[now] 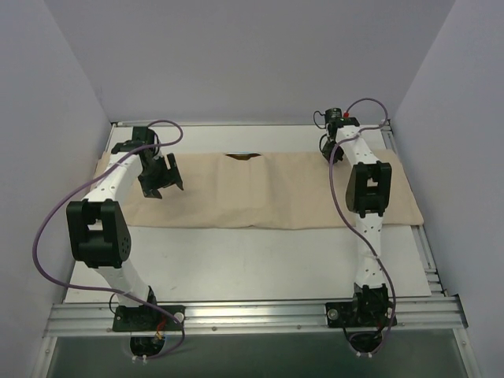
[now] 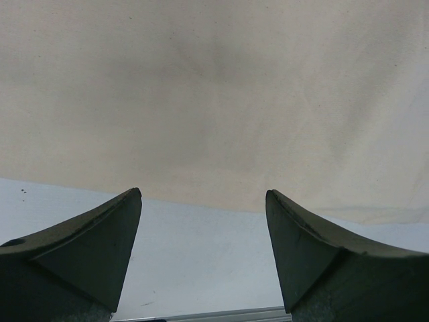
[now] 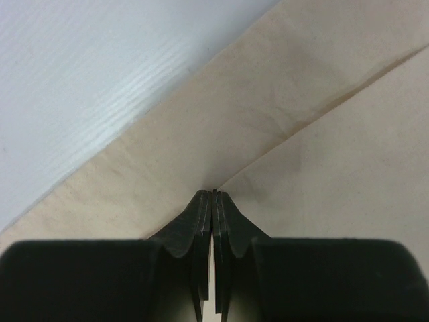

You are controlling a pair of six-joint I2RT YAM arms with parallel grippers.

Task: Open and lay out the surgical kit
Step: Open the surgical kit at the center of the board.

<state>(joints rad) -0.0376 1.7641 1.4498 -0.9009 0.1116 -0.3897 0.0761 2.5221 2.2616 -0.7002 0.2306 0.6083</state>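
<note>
**Cloth wrap lying flat, right jaws clenched at a fold**

The beige cloth wrap (image 1: 260,193) is lying as a long flat strip across the table (image 1: 236,260), reaching from beneath the left gripper (image 1: 161,177) to beneath the right gripper (image 1: 331,147).

Left jaws are standing released and wide, with nothing between them. They are hovering over the strip's left end, with cloth ahead of the tips and bare table nearer.

Right jaws are clenched tight at the strip's far right edge. Their tips are touching the cloth where a fold line is running up to them. Cannot tell whether a layer is being pinched.
</note>
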